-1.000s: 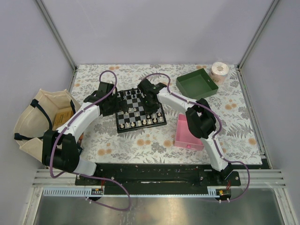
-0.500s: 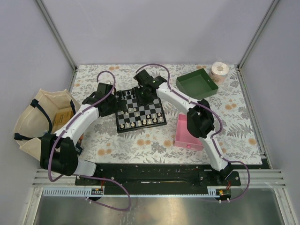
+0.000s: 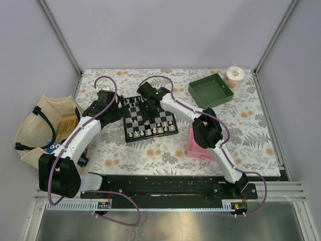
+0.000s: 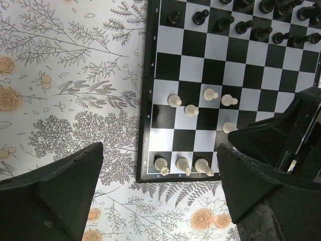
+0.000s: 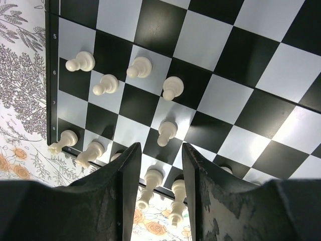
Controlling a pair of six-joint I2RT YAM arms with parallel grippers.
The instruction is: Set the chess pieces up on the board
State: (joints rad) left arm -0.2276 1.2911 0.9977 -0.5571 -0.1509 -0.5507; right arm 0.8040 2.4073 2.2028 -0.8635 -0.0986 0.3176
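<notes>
Nearest the arm bases, the pink tray [image 3: 198, 151] lies on the flowered table [image 3: 251, 135], just right of the board's near right corner. The board [image 3: 161, 120] sits a little left of the table's middle, flat and turned slightly, so its near edge climbs toward the right. It is square and has no long axis; its ranks run along that slanted edge.

The cream-white pieces [image 3: 150, 131] stand upright along the near side. In the left wrist view three of them stand in the edge row at one corner, and five pawns [image 4: 191, 110] are scattered over the next ranks. The black pieces [image 4: 225, 22] stand in two rows on the far side.

The left gripper [image 4: 159, 150] hangs over the board's left side, near the middle of its left edge, well behind the corner where the cream pieces stand. Its jaws are spread wide and they hold nothing, touching neither board nor piece.

The right gripper [image 5: 159, 146] hangs over the cream end of the board. Its fingers [image 5: 129, 173] are parted by a narrow gap with nothing in it, and one cream pawn [image 5: 167, 132] stands just beyond the tips, apart from them.

Farther back on the right, the green tray [image 3: 210, 89] rests near the far edge, with a pale roll [image 3: 234, 75] just beyond it in the corner. A cloth bag [image 3: 37, 128] sits off the table's left side.
</notes>
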